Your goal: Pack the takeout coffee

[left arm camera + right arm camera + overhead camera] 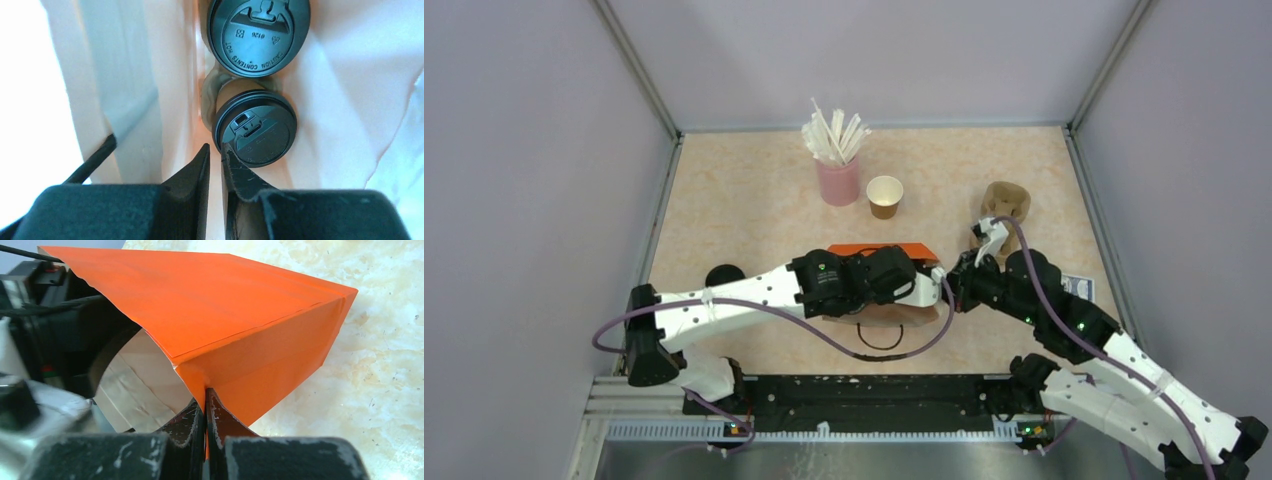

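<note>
From above, my left arm [754,295] hides most of the orange bag [879,248], with a pink straw cup [838,182], an open brown cup [884,196] and a pulp carrier [1006,203] farther off. Inside the bag, the far lid [258,35] reads "CAUTION CONTENTS HOT" and "0126", the near lid [257,135] is illegible, and my left gripper [215,150] stands slightly parted beside it. My right gripper [205,400] pinches the bag's right edge.

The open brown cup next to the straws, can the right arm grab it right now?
Probably not yet: the right end effector is pinching the orange bag, so it must let go first.
</note>
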Robot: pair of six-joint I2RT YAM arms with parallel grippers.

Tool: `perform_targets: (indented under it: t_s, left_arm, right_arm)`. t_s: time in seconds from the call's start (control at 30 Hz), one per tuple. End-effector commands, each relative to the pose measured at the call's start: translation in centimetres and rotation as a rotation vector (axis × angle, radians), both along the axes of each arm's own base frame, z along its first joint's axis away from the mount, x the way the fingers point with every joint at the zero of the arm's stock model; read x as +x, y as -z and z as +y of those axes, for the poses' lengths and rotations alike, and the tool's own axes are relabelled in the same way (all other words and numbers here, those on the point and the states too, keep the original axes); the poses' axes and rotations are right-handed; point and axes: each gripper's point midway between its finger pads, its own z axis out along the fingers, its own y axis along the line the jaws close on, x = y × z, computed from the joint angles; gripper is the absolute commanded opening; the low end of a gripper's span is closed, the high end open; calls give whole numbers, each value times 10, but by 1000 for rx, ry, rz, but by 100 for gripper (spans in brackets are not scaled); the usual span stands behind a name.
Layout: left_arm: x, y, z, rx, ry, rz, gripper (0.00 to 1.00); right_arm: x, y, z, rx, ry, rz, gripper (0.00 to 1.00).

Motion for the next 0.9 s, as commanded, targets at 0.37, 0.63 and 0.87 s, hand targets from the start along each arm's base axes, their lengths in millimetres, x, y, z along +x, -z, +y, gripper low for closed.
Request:
perform_targets:
  t_s: [0.37,0.63,0.87]
  left_arm:
    - [-15,-53,-18,-232,5,59,23]
    - [-27,-64,-5,-287,-11,104,26]
    - [-39,-69,-3,-332,-20,169,29]
  right_arm:
    - [4,-36,17,88,9,52,0]
    - [8,-41,19,101,34,79,0]
    - [12,-46,20,137,104,168,0]
